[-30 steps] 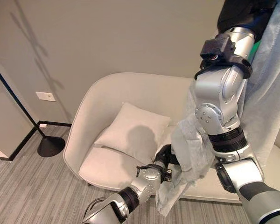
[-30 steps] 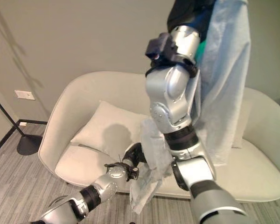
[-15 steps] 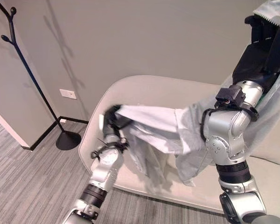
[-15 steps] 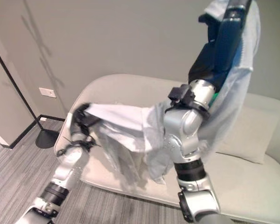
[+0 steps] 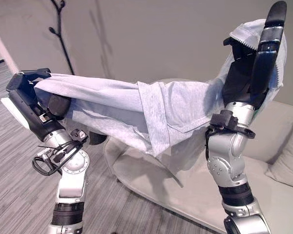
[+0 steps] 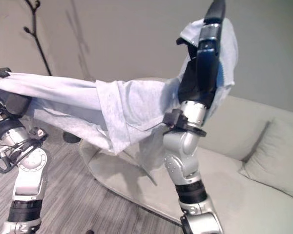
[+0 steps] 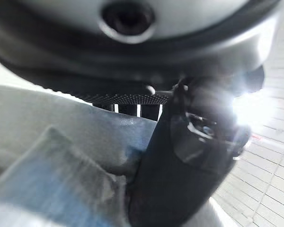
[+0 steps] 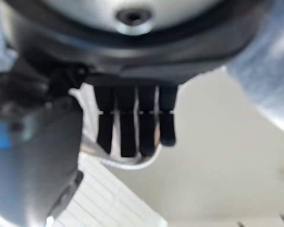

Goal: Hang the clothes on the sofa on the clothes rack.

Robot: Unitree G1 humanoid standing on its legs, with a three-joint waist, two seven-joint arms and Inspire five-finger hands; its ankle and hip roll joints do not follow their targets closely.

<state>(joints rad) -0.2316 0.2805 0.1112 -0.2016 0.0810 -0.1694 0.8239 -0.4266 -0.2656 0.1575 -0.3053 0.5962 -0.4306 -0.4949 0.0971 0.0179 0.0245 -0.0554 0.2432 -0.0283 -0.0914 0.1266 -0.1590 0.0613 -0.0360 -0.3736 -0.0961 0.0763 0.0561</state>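
A light grey garment (image 5: 136, 105) hangs stretched in the air between my two hands, in front of the cream sofa (image 5: 283, 126). My left hand (image 5: 29, 85) is raised at the left, its fingers and thumb (image 7: 180, 156) curled on one end of the cloth. High at the right, my right hand (image 5: 256, 63) points up with straight fingers (image 8: 132, 123); the other end of the garment lies draped over the fingers and behind the thumb. The dark clothes rack (image 5: 61, 34) stands by the wall at the far left, above and behind my left hand.
A pale cushion (image 6: 273, 165) lies on the sofa's right end. Grey striped carpet (image 5: 14, 185) covers the floor in front. The garment's lower folds hang over the sofa's seat (image 5: 185, 190). A plain wall (image 5: 161, 39) runs behind.
The view has swung left. My left hand has lifted its end of the garment from the sofa's front up and to the left, stretching the cloth. My right hand has moved lower.
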